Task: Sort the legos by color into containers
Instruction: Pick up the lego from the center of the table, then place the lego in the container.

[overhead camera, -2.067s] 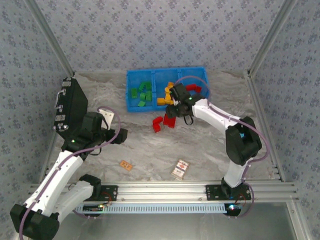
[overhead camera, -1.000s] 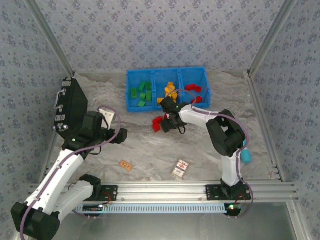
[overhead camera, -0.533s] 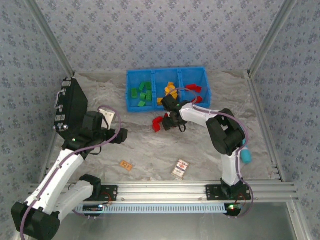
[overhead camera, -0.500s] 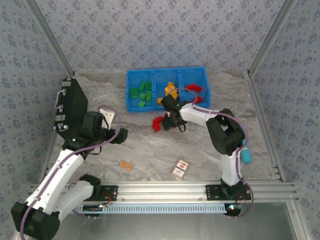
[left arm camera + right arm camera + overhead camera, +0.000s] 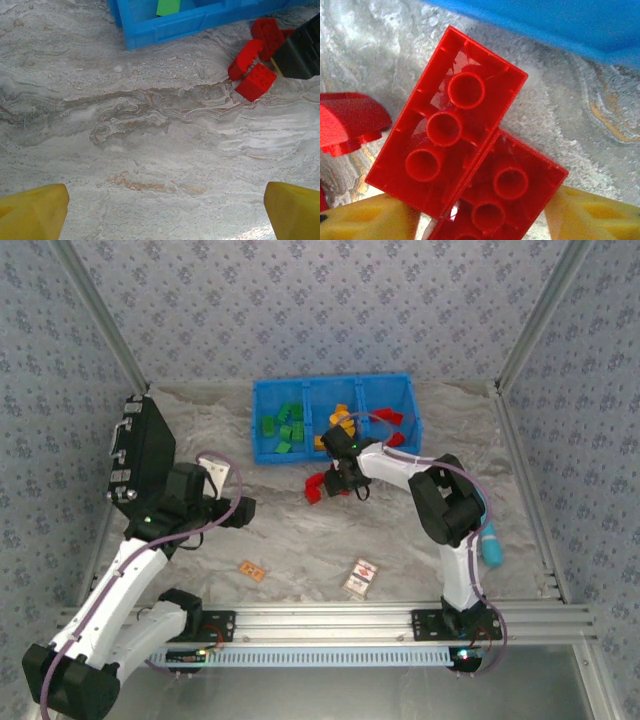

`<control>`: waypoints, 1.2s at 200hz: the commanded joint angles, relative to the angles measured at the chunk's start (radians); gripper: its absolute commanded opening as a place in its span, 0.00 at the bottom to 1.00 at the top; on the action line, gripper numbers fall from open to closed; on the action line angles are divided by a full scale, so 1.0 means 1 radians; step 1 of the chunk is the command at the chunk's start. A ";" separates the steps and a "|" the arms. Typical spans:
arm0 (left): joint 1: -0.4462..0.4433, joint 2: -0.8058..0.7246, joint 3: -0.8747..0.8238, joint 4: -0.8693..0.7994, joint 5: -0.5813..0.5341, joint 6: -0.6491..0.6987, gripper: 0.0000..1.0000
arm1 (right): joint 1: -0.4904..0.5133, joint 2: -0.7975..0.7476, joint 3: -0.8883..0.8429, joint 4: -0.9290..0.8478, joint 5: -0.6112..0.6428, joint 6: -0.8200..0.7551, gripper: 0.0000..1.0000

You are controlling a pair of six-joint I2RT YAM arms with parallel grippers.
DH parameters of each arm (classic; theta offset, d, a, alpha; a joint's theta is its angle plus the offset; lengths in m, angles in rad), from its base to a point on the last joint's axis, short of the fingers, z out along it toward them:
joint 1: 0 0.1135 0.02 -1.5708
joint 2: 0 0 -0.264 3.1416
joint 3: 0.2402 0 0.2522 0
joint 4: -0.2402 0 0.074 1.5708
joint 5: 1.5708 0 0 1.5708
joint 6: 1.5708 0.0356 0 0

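Blue three-compartment plastic bin [image 5: 258, 420]: sitting at 12 o'clock on the marbled tabletop [image 5: 300, 540].
Green plastic bricks [image 5: 285, 428]: lying in the bin's left compartment.
Orange plastic bricks [image 5: 340, 423]: lying in the middle compartment.
Red plastic bricks in the bin [image 5: 390, 420]: lying in the right compartment.
Loose red plastic bricks [image 5: 318, 486]: lying on the tabletop just at 6 o'clock of the bin. The left wrist view is showing three of them [image 5: 255, 82] bunched near the bin's front wall [image 5: 200, 20].
Right gripper [image 5: 340, 480]: reaching down among the loose red bricks. In its wrist view [image 5: 480, 220] the yellow fingertips [image 5: 590, 215] are standing either side of two rectangular red bricks [image 5: 447, 122] lying underside up and touching. They are not yet clamping them. A rounded red brick [image 5: 347, 122] is lying at 9 o'clock of the pair.
Left gripper [image 5: 240, 510]: hanging over bare tabletop at 8 o'clock of the bin. Its yellow fingertips [image 5: 30, 210] are spread wide and gripping nothing.
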 commanded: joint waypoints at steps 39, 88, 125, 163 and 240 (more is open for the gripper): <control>0.014 0.002 0.001 0.015 0.014 0.012 1.00 | -0.018 0.002 0.011 -0.071 0.010 0.000 0.49; 0.019 0.003 0.002 0.016 0.015 0.013 1.00 | -0.032 -0.070 -0.063 -0.091 0.029 0.003 0.34; 0.022 0.007 0.001 0.015 0.015 0.015 1.00 | -0.042 -0.164 -0.093 -0.146 0.049 0.002 0.31; 0.030 0.011 0.001 0.018 0.016 0.014 1.00 | -0.061 -0.306 -0.030 -0.225 0.068 -0.004 0.31; 0.036 0.011 0.005 0.018 0.033 0.017 1.00 | -0.281 -0.098 0.314 -0.189 0.107 -0.122 0.28</control>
